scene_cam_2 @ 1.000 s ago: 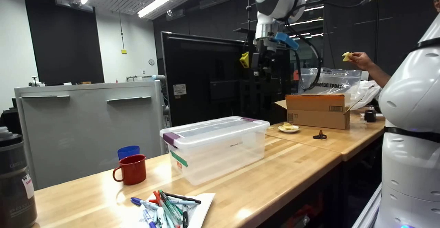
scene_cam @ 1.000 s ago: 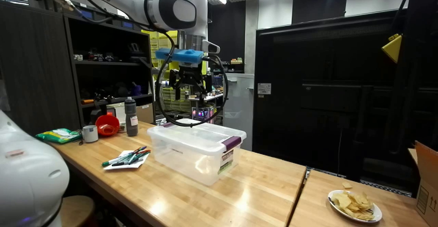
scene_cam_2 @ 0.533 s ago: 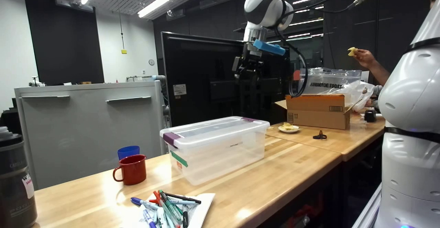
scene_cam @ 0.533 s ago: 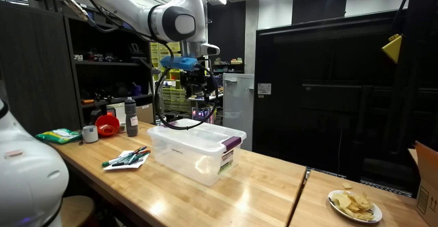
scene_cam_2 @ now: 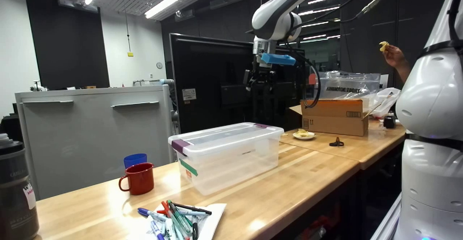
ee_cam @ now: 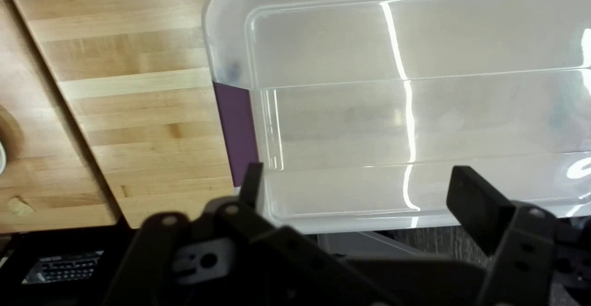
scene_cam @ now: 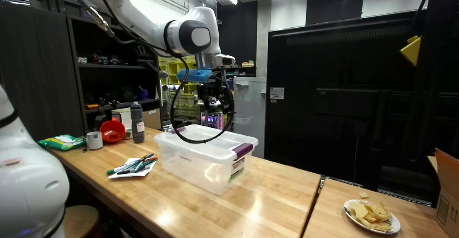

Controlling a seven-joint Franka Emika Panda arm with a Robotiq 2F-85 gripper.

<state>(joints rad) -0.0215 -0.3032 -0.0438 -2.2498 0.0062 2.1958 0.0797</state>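
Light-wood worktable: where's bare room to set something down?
Bare: worktable between the lidded clear plastic bin and the dark seam; the strip from the bin's long side to the edge facing the white robot base. Crowded: past the bin's other end, with coloured markers on a white sheet, red handled mug, blue cup and dark grey bottle.

In an exterior view the bin (scene_cam_2: 226,159) sits mid-frame on the table (scene_cam_2: 307,164), mug (scene_cam_2: 141,179) to its left with (I think) a cup (scene_cam_2: 135,159) behind, pens (scene_cam_2: 173,216) on paper (scene_cam_2: 216,216) lower left, plate (scene_cam_2: 312,136) of chips (scene_cam_2: 303,133) off right.

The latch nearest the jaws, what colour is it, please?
The latch is purple, clearest in the wrist view.
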